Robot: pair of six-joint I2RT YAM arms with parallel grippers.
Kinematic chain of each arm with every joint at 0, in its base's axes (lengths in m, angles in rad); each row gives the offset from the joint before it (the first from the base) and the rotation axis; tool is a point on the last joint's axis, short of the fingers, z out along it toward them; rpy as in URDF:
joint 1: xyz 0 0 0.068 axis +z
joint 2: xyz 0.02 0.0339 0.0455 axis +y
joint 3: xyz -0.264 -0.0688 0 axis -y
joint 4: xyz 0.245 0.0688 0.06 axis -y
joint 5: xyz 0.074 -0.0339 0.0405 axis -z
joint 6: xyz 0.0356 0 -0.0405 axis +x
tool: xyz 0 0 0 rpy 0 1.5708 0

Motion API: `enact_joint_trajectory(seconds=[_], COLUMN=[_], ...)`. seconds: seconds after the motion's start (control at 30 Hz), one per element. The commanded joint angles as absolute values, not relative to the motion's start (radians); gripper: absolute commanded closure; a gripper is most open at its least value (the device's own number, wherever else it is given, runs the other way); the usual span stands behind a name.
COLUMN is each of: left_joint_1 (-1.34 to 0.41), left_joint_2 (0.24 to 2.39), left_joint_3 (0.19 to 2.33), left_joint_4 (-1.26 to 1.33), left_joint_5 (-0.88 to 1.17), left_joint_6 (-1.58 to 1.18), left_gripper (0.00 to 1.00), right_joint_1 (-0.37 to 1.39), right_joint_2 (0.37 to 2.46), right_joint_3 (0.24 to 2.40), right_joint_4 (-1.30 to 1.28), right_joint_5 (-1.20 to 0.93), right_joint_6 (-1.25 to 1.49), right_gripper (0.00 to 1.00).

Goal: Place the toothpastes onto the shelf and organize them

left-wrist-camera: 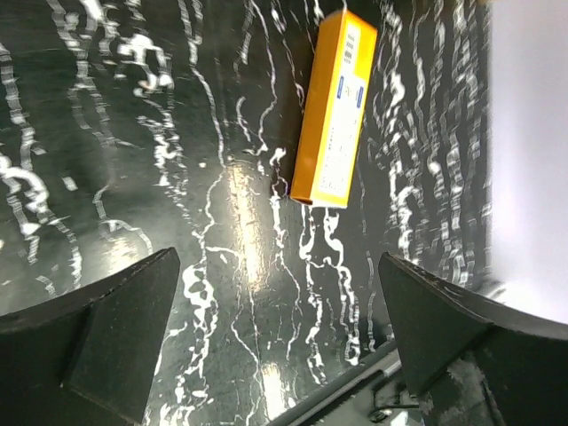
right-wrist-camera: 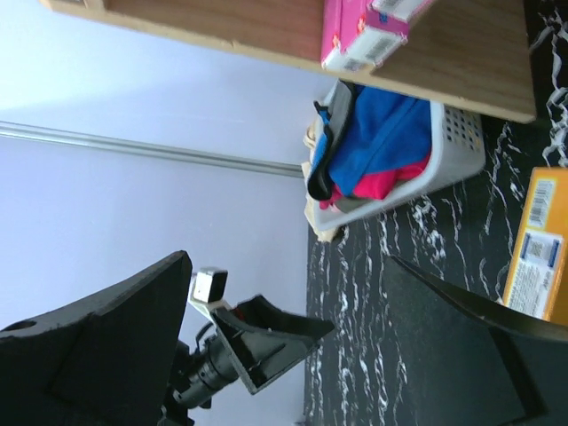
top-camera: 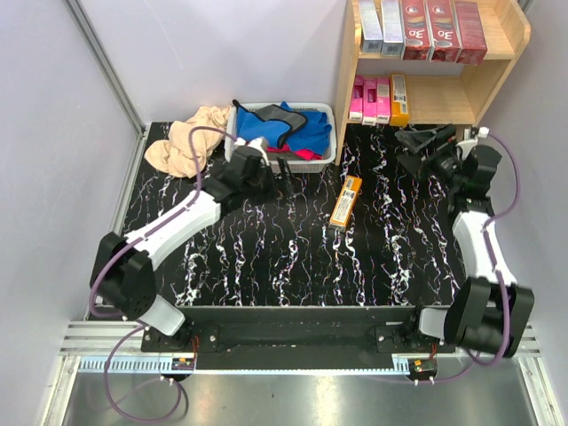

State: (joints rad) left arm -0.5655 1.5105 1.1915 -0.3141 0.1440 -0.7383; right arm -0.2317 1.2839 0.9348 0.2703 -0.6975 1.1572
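One orange-yellow toothpaste box point(top-camera: 346, 201) lies flat on the black marbled table, between the two arms. In the left wrist view this box point(left-wrist-camera: 335, 111) is ahead of my open, empty left gripper point(left-wrist-camera: 277, 266), well apart from it. My left gripper point(top-camera: 286, 176) is left of the box. My right gripper point(top-camera: 417, 149), open and empty, hovers just in front of the shelf point(top-camera: 501, 34). The shelf's top tier holds two silver-grey boxes point(top-camera: 382, 25) and three dark red ones point(top-camera: 441, 27). Its lower tier holds pink boxes point(top-camera: 370, 99) and an orange one point(top-camera: 399, 98).
A white basket point(top-camera: 327, 133) with blue and pink cloths stands left of the shelf. A beige cloth point(top-camera: 182, 142) lies at the table's back left corner. The right wrist view shows the basket point(right-wrist-camera: 453, 151), the shelf's left side panel and the left gripper point(right-wrist-camera: 257, 346).
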Motion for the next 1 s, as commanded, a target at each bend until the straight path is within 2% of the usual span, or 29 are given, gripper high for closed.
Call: enact_joint_trajectory(seconds=[0.0, 0.23, 0.47, 0.67, 0.97], left_joint_1=[-0.652, -0.739, -0.804, -0.836, -0.854], left_joint_2=[1.606, 1.771, 1.923, 2.049, 2.222], left_joint_3=[1.334, 1.46, 1.639, 1.773, 1.956], left_joint_4=[-0.359, -0.374, -0.41, -0.446, -0.492], left_joint_5=[0.005, -0.067, -0.106, -0.124, -0.118], left_joint_6=[-0.667, -0.641, -0.583, -0.555, -0.522], left_gripper=[0.01, 0.01, 0.01, 0.01, 0.01], right_joint_1=[-0.235, -0.235, -0.235, -0.235, -0.235], right_joint_2=[1.148, 0.967, 0.787, 0.715, 0.712], right_joint_3=[0.871, 0.682, 0.578, 0.561, 0.542], right_joint_4=[0.121, -0.026, -0.231, -0.336, -0.367], right_joint_5=[-0.667, -0.664, -0.643, -0.62, -0.621], right_joint_6=[1.037, 0.974, 0.893, 0.845, 0.819], right_gripper=[0.0, 0.0, 0.0, 0.0, 0.0])
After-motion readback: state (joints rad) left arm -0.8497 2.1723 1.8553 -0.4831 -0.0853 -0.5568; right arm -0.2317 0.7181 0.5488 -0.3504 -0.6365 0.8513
